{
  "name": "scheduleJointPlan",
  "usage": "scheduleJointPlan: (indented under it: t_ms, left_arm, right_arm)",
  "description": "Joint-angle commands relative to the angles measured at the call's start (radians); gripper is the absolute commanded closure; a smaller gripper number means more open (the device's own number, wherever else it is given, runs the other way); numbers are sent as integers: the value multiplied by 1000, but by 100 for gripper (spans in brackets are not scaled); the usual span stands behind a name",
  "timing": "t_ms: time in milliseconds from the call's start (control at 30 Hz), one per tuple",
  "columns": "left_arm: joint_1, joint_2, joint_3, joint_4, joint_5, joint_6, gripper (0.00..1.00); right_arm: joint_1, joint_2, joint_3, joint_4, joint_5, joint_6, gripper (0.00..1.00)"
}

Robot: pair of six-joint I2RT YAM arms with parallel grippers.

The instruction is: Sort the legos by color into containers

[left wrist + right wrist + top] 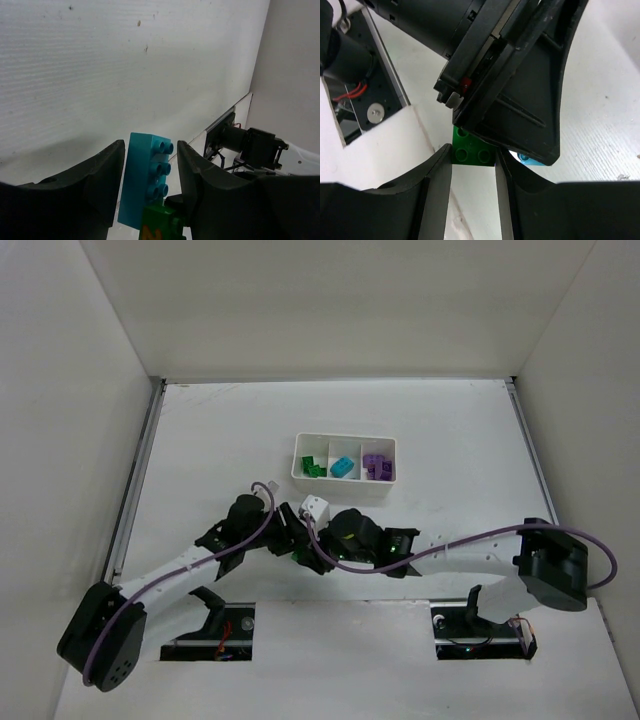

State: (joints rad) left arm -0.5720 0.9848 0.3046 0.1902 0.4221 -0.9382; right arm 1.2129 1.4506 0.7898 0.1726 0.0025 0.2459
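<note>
So the left hand [150, 146] is closing around the small teal plastic brick [144, 180] and the right hand [473, 162] pinches the green plastic brick [471, 150] stuck to it, over the middle of the counter [220, 430] by the white three-compartment plastic tray [345, 437]: twist apart gently, don't yank.

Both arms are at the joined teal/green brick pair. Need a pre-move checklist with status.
1. Left gripper on teal rectangular plastic brick: fingers on both sides, ok.
2. Right gripper on green plastic brick: fingers on both sides, ok.
3. Those two bricks separated: not ok, green is joined to teal's near end in the left wrist view.
4. Pair lifted off the table: ok.
5. White plastic three-compartment tray colour order: green pieces left, teal piece middle, purple pieces right, ok.
</note>
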Motion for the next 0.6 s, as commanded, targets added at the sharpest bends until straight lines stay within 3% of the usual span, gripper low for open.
scheduleJointPlan:
  t_ms: [0,233,567]
  left_arm:
    - [-22,15,8,49,40,-13,57]
    - [-28,64,5,126,104,-65,59]
    - [10,75,5,170,112,-99,81]
  right_arm:
    - [12,-47,12,-1,-21,-31,67]
    - [12,-55,11,-16,-12,-48,67]
    - [44,-75,-9,-12,19,-49,67]
